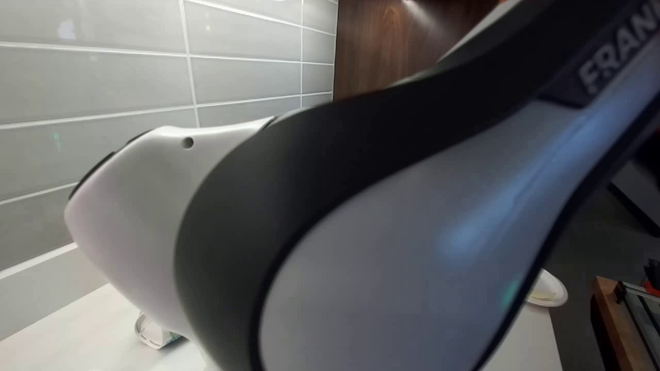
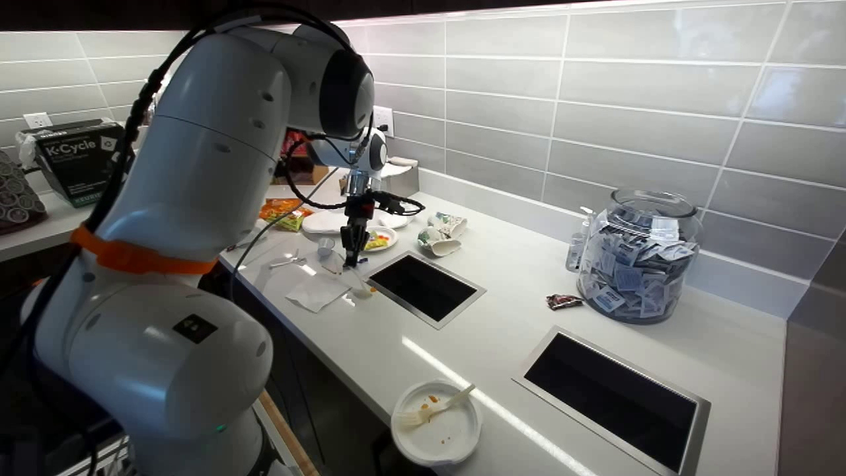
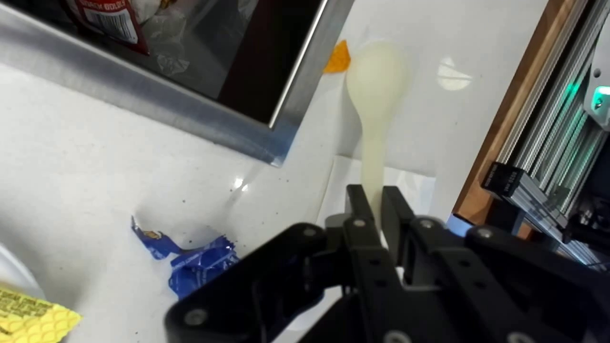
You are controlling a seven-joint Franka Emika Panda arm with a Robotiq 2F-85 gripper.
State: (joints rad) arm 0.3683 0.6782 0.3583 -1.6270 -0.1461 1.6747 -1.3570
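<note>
Pinching ivory long-handled plastic spoon [image 3: 376,85] in near-closed black end effector [image 3: 373,197], beside steel-rimmed rectangular bin [image 3: 214,121]. Could twist if knocked against bin.

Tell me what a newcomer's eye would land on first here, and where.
Probably the white robot arm, looming large in both exterior views. Next, in the wrist view, the pale spoon gripped in the black claw, beside a metal-framed opening in the counter. Then the big glass jar of small packets, near the tiled wall in an exterior view.
</note>
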